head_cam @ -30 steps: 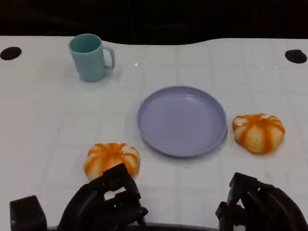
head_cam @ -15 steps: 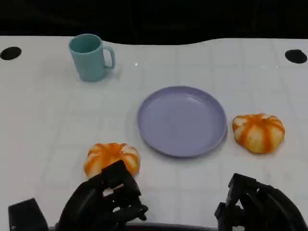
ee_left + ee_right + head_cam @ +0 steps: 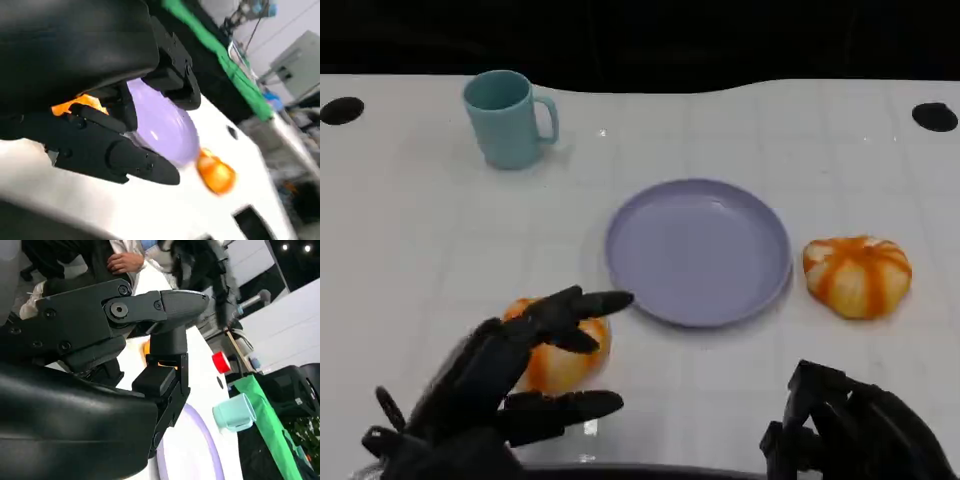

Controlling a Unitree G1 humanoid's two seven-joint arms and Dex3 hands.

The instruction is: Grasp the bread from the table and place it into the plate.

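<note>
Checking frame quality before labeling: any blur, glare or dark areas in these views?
Head view: sharp and evenly lit, black beyond the table edge, faint sheen on the plate. Left wrist view: soft, the far bread and background smeared, left hand up close and dark. Right wrist view: right hand crisp but dark, little surface detail; the cup is legible.

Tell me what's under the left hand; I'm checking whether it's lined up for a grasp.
An orange bread lies under the left hand's spread fingers. Its near-left part is covered; contact cannot be told.
</note>
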